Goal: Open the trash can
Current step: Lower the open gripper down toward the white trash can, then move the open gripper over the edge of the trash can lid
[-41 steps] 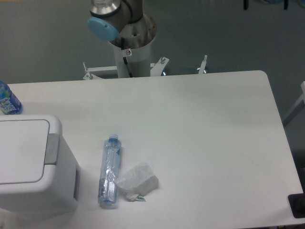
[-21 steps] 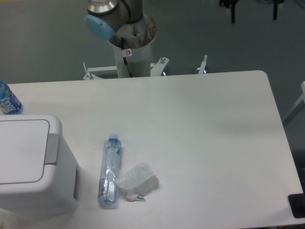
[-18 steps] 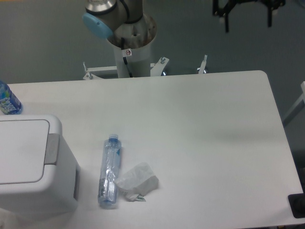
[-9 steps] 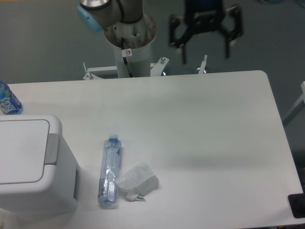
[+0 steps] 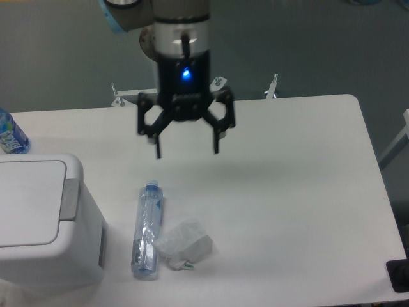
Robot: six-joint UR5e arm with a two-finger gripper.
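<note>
Camera view: we see the black two-finger gripper [image 5: 186,153], fingers spread and empty, above the white surface [image 5: 287,192]. Large boxy white plastic trash can [image 5: 45,224] sits lower left, lid closed.

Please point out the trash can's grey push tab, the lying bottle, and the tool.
grey push tab [image 5: 69,200], fixed camera, middle of the tab.
lying bottle [image 5: 146,229], fixed camera, middle of its clear body.
tool [image 5: 186,153], fixed camera, midway between its fingertips.
</note>
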